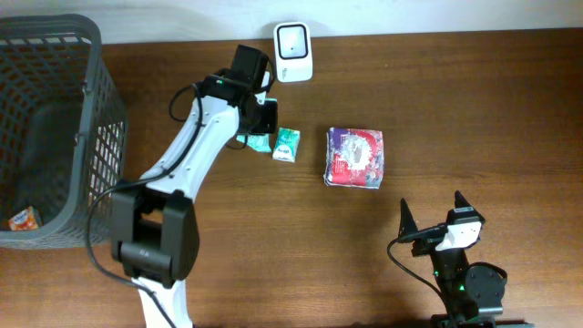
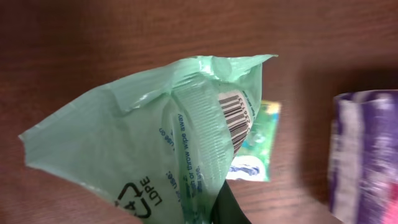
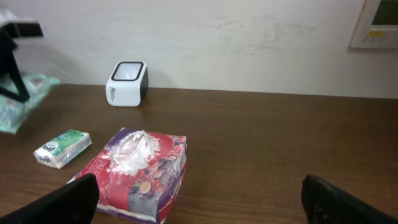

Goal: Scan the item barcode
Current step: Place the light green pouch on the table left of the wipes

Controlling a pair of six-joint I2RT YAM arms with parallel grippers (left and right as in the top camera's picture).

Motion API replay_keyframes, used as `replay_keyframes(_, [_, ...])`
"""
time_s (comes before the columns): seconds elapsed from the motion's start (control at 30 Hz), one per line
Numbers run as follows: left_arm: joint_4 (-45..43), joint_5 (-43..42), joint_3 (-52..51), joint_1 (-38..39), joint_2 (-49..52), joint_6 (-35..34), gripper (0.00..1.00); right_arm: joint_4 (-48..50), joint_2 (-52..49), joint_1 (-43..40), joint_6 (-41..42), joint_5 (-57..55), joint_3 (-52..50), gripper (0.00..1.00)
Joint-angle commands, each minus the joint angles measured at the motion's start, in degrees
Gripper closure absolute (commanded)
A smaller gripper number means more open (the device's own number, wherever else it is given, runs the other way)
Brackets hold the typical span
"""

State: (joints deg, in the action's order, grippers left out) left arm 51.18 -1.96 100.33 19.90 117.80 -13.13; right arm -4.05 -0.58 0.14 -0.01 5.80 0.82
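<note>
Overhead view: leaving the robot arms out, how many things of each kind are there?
Soft packs: 3 (pale green pack, small green pack, red-purple pack)
White scanner: 1
Grey basket: 1
Small orange packet in it: 1
Total: 6

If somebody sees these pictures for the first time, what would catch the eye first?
First the crumpled pale green packet filling the left wrist view, pinched by the left fingers, its barcode showing. Then the white scanner at the far edge of the table, and the red and purple pack lying mid-table.
</note>
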Motion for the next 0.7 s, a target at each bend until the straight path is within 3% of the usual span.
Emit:
replay_keyframes(0.0, [-0.2, 0.9, -0.1, 0.0, 3.6, -0.1, 0.91, 0.0, 0.4, -0.2, -0.2, -0.5, -0.5, 0.01])
replay_keyframes(0.17, [-0.2, 0.7, -0.1, 0.2, 7.5, -0.1, 0.82, -0.1, 0.4, -0.2, -0.2, -0.5, -0.5, 0.01])
replay_keyframes(0.3, [-0.2, 0.9, 0.1, 0.5, 8.2, -0.1, 0.46, -0.1, 0.4, -0.2, -0.2, -0.5, -0.5, 0.01])
replay_keyframes(0.4, [0.7, 0.9, 2.1, 0.0, 8.0, -0.1, 0.46, -0.1, 0.4, -0.2, -0.2, -0.5, -0.5, 0.01])
replay_keyframes(0.53, [9.1, 1.2, 13.5, -2.8, 5.0, -0.1, 0.44, -0.1, 0.4, -0.2, -0.2, -0.5, -0.5, 0.01])
replay_keyframes(0.67, [15.8, 7.0, 27.6, -6.5, -0.7, -0.1, 0.43, 0.0, 0.4, -0.2, -0.2, -0.5, -0.5, 0.01])
